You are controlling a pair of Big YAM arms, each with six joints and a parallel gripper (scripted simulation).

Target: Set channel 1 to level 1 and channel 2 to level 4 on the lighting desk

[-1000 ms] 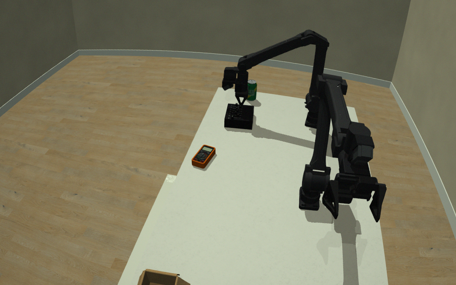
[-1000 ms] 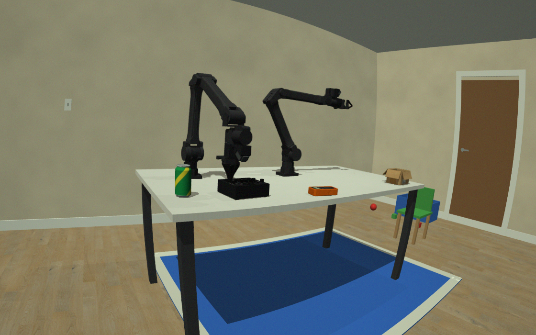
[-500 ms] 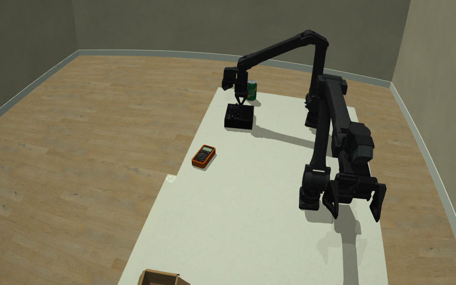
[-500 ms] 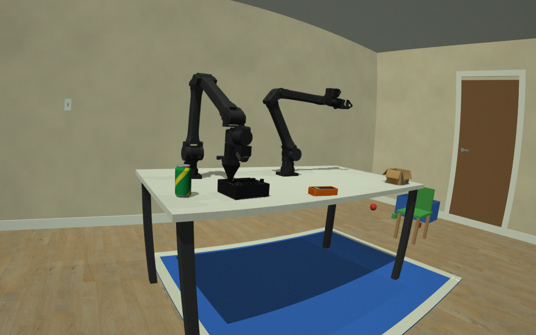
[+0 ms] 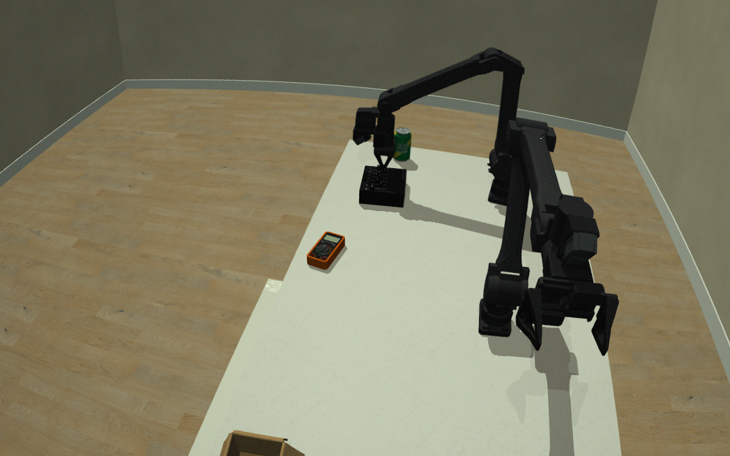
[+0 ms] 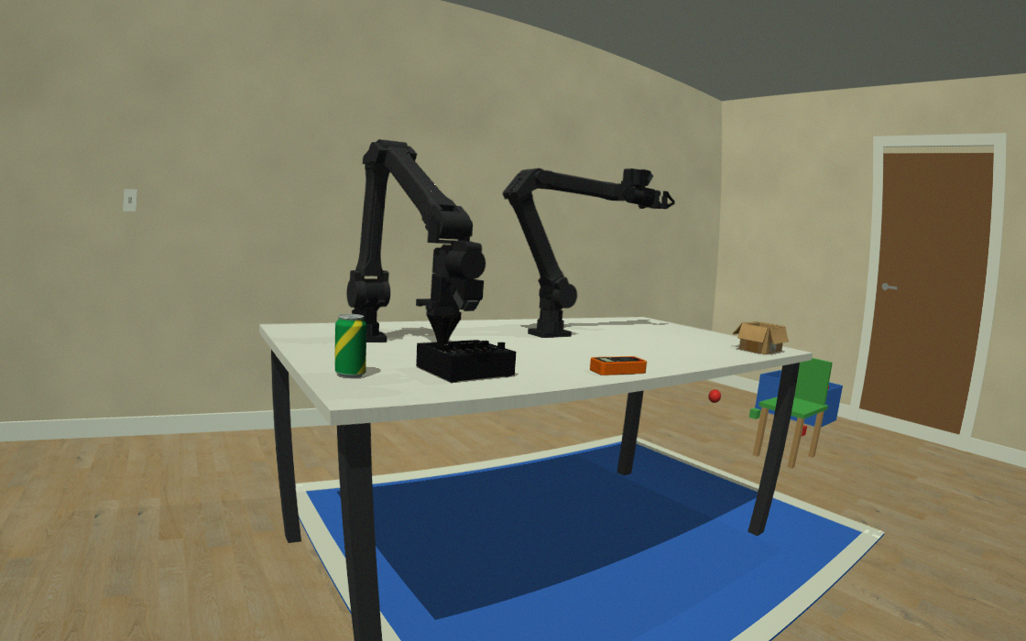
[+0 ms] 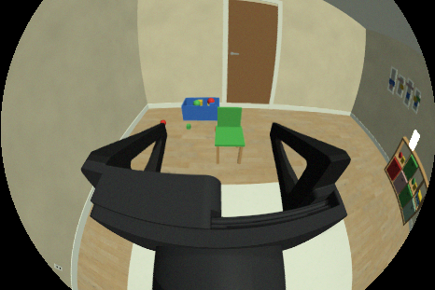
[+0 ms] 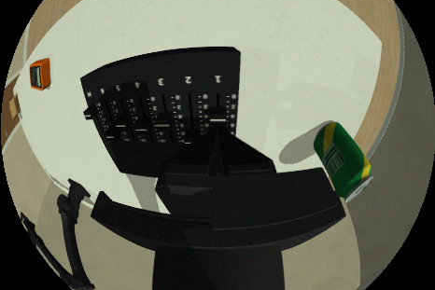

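Observation:
The black lighting desk (image 5: pixel 382 197) (image 6: pixel 465 364) (image 8: pixel 224 61) shows its numbers upside down in the right wrist view. The channel 1 fader (image 8: pixel 217 120) stands mid-slot, roughly between marks 4 and 6. The channel 2 fader (image 8: pixel 188 142) stands near the high-number end, partly dark against the gripper. Faders 3 (image 8: pixel 161 125), 4 (image 8: pixel 141 130) and 5 (image 8: pixel 120 126) stand farther left. My right gripper (image 5: pixel 383 166) (image 6: pixel 443 342) (image 8: pixel 217 129) is shut and empty, tips just beyond the channel 1 cap on its high-number side; contact is unclear. My left gripper (image 5: pixel 570 350) (image 6: pixel 670 200) (image 7: pixel 217 126) is open and empty, away from the desk.
A green can (image 5: pixel 403 144) (image 6: pixel 350 346) (image 8: pixel 343 161) stands beside the desk, near the right gripper. An orange multimeter (image 5: pixel 326 249) (image 6: pixel 617 365) (image 8: pixel 40 75) lies farther along the table. An open cardboard box (image 5: pixel 255 442) (image 6: pixel 760 338) stands at the far end.

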